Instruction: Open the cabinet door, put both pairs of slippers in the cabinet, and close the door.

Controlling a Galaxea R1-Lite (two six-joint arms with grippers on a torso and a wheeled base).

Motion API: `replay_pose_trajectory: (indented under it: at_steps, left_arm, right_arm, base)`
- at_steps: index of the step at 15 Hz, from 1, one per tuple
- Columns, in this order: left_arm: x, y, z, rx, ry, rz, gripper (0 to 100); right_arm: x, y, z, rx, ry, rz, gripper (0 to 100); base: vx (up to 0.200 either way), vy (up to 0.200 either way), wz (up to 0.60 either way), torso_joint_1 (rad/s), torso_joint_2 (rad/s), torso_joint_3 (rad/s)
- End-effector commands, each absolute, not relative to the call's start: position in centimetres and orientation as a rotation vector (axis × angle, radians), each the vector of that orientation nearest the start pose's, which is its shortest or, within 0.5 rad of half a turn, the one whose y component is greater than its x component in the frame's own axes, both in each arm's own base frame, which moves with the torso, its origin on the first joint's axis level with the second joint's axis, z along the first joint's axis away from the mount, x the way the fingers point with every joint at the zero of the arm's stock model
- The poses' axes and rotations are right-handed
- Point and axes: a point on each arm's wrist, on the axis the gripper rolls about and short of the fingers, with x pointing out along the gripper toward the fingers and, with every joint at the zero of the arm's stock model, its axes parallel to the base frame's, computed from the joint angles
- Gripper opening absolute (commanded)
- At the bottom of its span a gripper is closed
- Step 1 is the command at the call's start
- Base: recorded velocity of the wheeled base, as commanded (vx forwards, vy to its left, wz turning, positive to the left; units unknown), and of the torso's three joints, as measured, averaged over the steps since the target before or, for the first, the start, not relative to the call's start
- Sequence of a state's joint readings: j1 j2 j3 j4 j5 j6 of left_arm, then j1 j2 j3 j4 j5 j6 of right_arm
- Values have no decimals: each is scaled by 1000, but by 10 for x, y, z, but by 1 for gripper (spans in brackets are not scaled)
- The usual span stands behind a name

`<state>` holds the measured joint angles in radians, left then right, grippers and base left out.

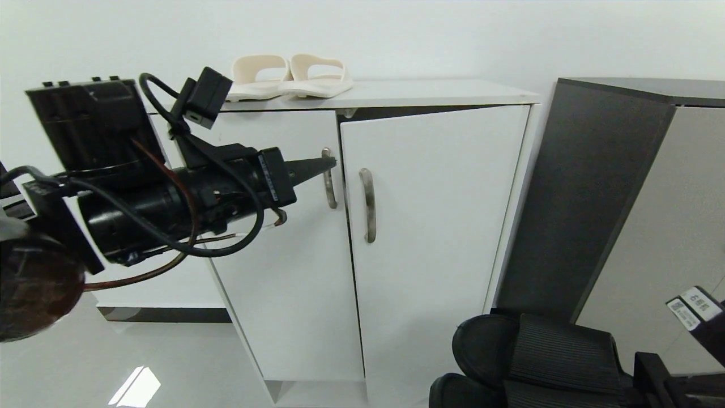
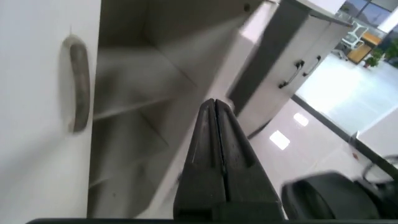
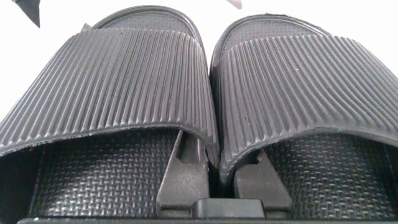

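**A:** Cabinet doors?

**B:** The white cabinet [image 1: 283, 294] had two doors. The right door [image 1: 436, 226] stood slightly ajar, with a dark wedge between its top edge and the cabinet top. The left wrist view took in a door handle [image 2: 78, 84] and, beside it, the interior shelves [image 2: 143, 102].

**A:** Left arm?

**B:** The left gripper [image 1: 331, 163] was held out level, its tip at the seam between the doors. It sat just beside the upper end of the left door's handle [image 1: 329, 178]. Its fingers [image 2: 205, 143] were pressed together.

**A:** Slippers?

**B:** The cream slippers [image 1: 291, 76] lay side by side on the cabinet top, left of its middle and close to the front edge. The black slippers [image 1: 538, 357] were low, in front of the right door's lower right corner. The right gripper [image 3: 217, 168] carried them with one finger inside each slipper under the ribbed straps, pinching the two adjoining side walls together.

**A:** Room to move?

**B:** A dark grey cabinet [image 1: 595, 198] stood just beside the white one's right edge. Glossy floor [image 1: 170, 351] lay open in front of the left door.
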<state>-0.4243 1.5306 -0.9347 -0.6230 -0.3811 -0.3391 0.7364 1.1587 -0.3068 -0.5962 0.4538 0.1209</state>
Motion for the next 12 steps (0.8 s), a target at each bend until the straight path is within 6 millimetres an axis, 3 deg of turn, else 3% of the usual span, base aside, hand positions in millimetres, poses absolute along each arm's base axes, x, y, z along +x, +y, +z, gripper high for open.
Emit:
replay_pose_trajectory:
  at_steps: [1, 4, 6, 8, 10, 12]
  left_arm:
    - [283, -135, 252, -327, 138, -790, 0]
    - [302, -145, 243, -326, 157, -788, 0]
    - [305, -146, 241, -330, 164, -790, 0]
    - [299, -149, 239, -337, 157, -805, 0]
    - [244, -171, 241, -317, 88, -898, 0]
    - [233, -175, 243, -315, 81, -919, 0]
  right_arm:
    - [104, 107, 167, 67, 342, 1165, 0]
    - [104, 108, 167, 67, 344, 1166, 0]
    - [103, 107, 168, 67, 342, 1167, 0]
    - [103, 108, 168, 67, 342, 1168, 0]
    - [99, 105, 166, 37, 320, 1200, 0]
    - [96, 103, 166, 31, 310, 1217, 0]
  base:
    - [0, 0, 0, 0, 0, 0]
    - [0, 0, 0, 0, 0, 0]
    - [0, 0, 0, 0, 0, 0]
    - [-200, 0, 0, 2, 5, -5]
    - [-200, 0, 0, 2, 0, 2]
    - [-200, 0, 0, 2, 7, 7]
